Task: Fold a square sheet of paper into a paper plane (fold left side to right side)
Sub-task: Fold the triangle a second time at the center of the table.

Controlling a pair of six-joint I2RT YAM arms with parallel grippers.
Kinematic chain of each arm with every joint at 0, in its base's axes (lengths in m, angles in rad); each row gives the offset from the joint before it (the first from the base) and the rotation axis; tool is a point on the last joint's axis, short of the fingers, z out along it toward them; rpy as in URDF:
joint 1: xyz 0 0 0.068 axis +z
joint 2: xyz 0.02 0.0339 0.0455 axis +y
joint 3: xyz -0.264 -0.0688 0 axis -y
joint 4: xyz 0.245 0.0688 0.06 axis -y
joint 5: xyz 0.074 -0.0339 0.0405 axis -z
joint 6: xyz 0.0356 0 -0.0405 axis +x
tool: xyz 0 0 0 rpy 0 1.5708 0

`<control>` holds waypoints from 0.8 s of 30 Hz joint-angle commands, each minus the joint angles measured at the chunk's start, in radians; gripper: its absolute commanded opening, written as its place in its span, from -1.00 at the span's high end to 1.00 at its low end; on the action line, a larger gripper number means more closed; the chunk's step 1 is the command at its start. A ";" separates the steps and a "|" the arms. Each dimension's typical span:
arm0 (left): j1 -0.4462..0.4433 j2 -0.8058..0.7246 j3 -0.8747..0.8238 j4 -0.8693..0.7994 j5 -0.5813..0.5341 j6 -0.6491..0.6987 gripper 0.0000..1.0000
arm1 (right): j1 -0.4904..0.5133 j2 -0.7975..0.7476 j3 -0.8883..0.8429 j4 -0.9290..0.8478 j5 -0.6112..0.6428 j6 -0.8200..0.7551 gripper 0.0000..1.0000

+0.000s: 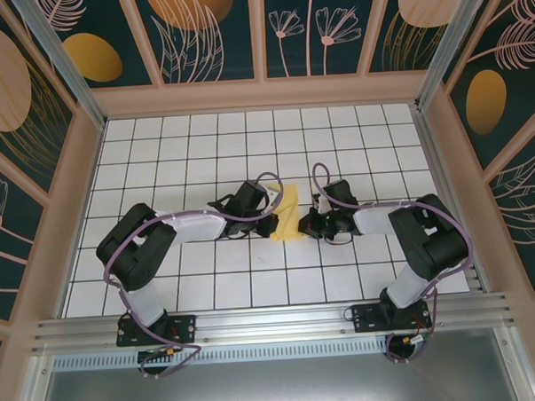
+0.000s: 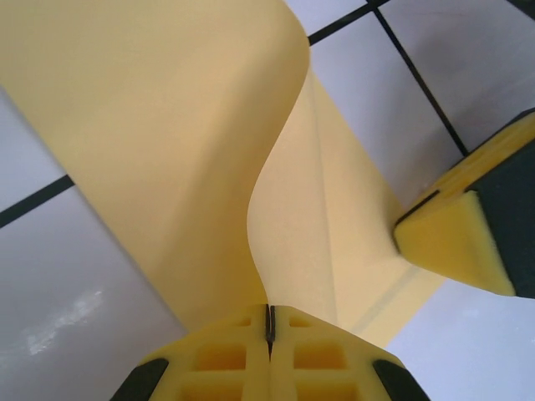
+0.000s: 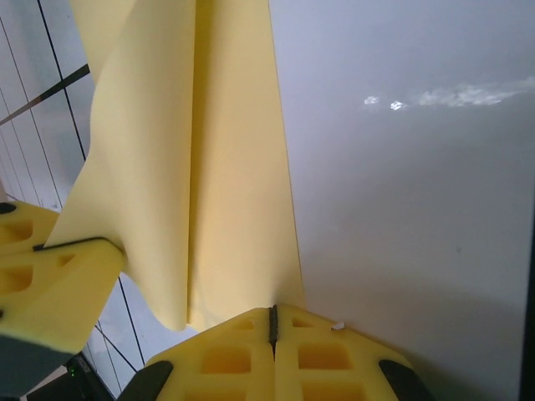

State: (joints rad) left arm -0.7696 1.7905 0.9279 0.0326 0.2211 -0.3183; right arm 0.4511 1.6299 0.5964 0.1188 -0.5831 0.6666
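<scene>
The square sheet of paper [image 1: 290, 210] is yellow and lies partly folded at the middle of the white grid table, between my two grippers. My left gripper [image 1: 270, 225] is shut on a raised flap of it. In the left wrist view that flap [image 2: 167, 125] curls up and runs into the closed tips [image 2: 269, 316]. My right gripper [image 1: 306, 225] is shut, its tips [image 3: 272, 316] holding the sheet's near edge [image 3: 226, 167], which has a lengthwise crease. The left fingers [image 3: 58, 284] and right fingers [image 2: 456, 242] each appear in the other wrist view. No paper plane shape is in view.
The grid table [image 1: 203, 150] is ringed by a wooden frame and dark patterned walls [image 1: 263, 92]. Both arms bend inward from their bases at the near edge, with purple cables looping over the wrists [image 1: 266, 178]. Open tiles lie behind and to either side of the sheet.
</scene>
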 commanded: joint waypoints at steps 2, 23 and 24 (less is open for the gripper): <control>0.010 0.035 0.038 -0.022 0.008 0.038 1.00 | 0.015 0.046 -0.012 -0.100 0.070 -0.024 0.96; 0.029 0.076 0.086 -0.039 -0.037 0.057 1.00 | 0.015 0.057 -0.017 -0.104 0.068 -0.030 0.96; 0.030 0.078 0.087 -0.039 -0.039 0.058 1.00 | 0.016 0.057 -0.017 -0.105 0.069 -0.031 0.95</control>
State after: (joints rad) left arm -0.7467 1.8488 0.9924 0.0105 0.1978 -0.2848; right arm 0.4519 1.6337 0.5995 0.1181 -0.5838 0.6601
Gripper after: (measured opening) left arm 0.060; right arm 0.064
